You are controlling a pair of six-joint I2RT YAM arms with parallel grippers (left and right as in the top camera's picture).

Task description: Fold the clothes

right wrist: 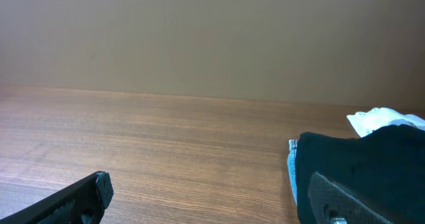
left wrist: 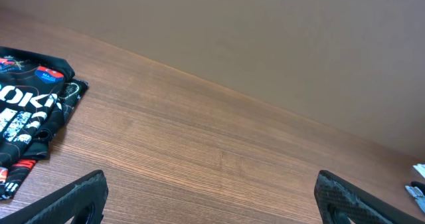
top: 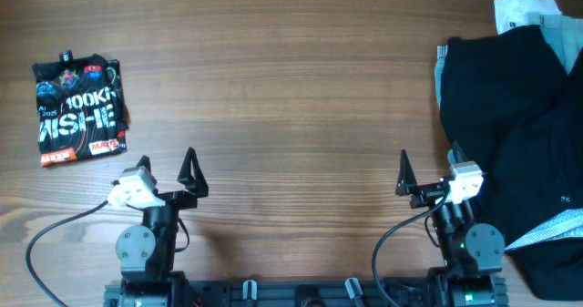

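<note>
**A:** What is carried by the desk?

**B:** The largest thing is a heap of dark garments. It is piled loosely at the desk's right edge and is cut off there by the frame. A white cloth is seen at the heap's far end, toward the desk's far right corner.

**A:** And where is the T-shirt found?

**B:** The black T-shirt is laid near the desk's left edge. It is folded into a compact rectangle, with white lettering and coloured patches turned upward. It is touched by neither arm.

**A:** How are the claws held?

**B:** Both are seen at the desk's near edge, well apart from each other. The left claw is spread wide, and only bare desk is framed between its fingers. The right claw is likewise spread wide and nothing is gripped. The heap's dark edge is seen just beyond its right finger.
</note>
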